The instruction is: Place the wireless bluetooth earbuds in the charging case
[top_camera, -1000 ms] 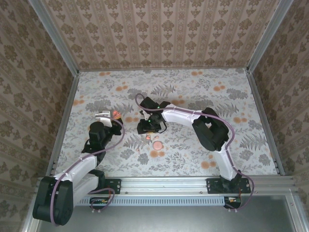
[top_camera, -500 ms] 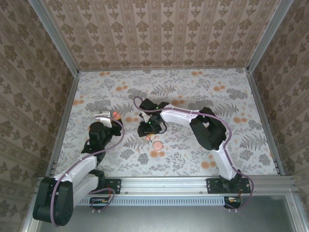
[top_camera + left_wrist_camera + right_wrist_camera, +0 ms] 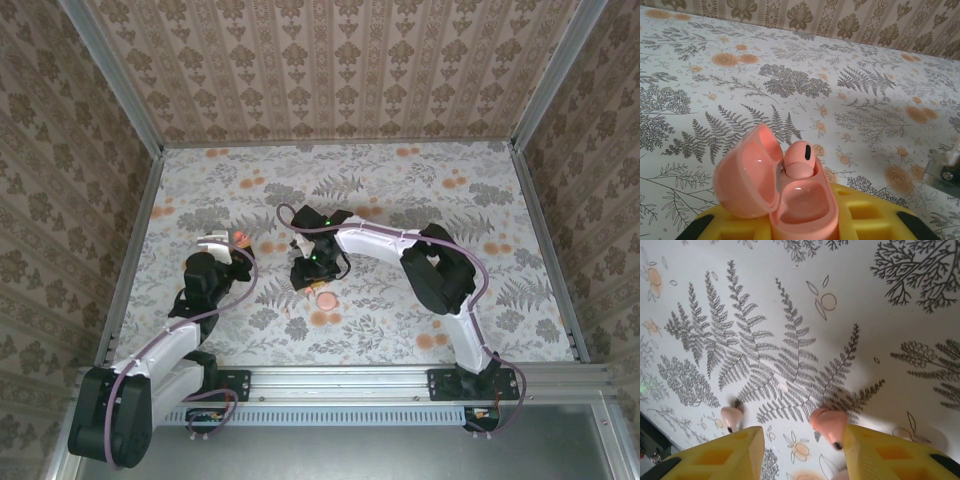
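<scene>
The salmon-pink charging case (image 3: 807, 212) sits upright between the yellow fingers of my left gripper (image 3: 800, 222), which is shut on it. Its lid (image 3: 742, 175) hangs open to the left. One earbud (image 3: 800, 159) stands in the far socket; the near socket is empty. From above, the case (image 3: 241, 237) is at the left gripper (image 3: 236, 246). My right gripper (image 3: 802, 436) hovers open just over the table. A loose earbud (image 3: 827, 422) lies between its fingers, against the right finger (image 3: 875, 455). Another small pink earbud-like piece (image 3: 731, 416) lies outside the left finger (image 3: 727, 455).
A round flat pink disc (image 3: 325, 298) lies just near-side of the right gripper (image 3: 311, 282). The floral table cover (image 3: 420, 200) runs to patterned walls, with metal rails at the front and both sides.
The right gripper has shifted slightly toward the near side, closer to the pink disc. The left arm and the case have not moved.
</scene>
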You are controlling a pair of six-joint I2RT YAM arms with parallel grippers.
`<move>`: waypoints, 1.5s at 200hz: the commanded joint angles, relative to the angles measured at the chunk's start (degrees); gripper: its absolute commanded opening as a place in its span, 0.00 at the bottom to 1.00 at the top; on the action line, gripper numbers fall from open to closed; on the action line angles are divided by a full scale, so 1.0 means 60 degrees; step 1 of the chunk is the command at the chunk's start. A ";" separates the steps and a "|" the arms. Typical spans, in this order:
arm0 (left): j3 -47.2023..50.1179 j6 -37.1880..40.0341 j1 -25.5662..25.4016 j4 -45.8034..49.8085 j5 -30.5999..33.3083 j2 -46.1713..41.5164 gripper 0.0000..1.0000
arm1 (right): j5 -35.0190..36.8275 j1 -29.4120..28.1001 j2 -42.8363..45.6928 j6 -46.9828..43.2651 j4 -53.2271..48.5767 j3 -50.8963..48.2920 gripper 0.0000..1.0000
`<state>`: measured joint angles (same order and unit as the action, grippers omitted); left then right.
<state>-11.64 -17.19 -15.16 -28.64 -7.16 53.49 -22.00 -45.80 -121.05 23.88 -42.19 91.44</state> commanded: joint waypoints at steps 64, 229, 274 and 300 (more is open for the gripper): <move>0.0021 -0.0043 0.0117 0.0173 -0.0041 -0.0198 0.19 | 0.1992 -0.0052 0.1357 -0.3223 -0.0752 0.0411 0.47; -0.0225 0.0068 0.0186 0.1158 0.0124 -0.0590 0.19 | 0.1846 -0.0265 0.0143 -0.6406 -0.1636 0.1882 0.50; -0.0270 0.0118 0.0197 0.1236 0.0138 -0.0630 0.19 | 0.2444 -0.0343 -0.0804 -0.5490 -0.2474 0.2759 0.46; -0.0272 0.0104 0.0205 0.1258 0.0155 -0.0614 0.19 | 0.2582 -0.0376 -0.1123 -0.3906 -0.3174 0.3133 0.45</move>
<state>-11.64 -17.15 -14.48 -22.00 -6.63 50.61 -9.06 -47.70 -125.97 -8.43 -54.63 107.72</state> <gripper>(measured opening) 0.232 0.451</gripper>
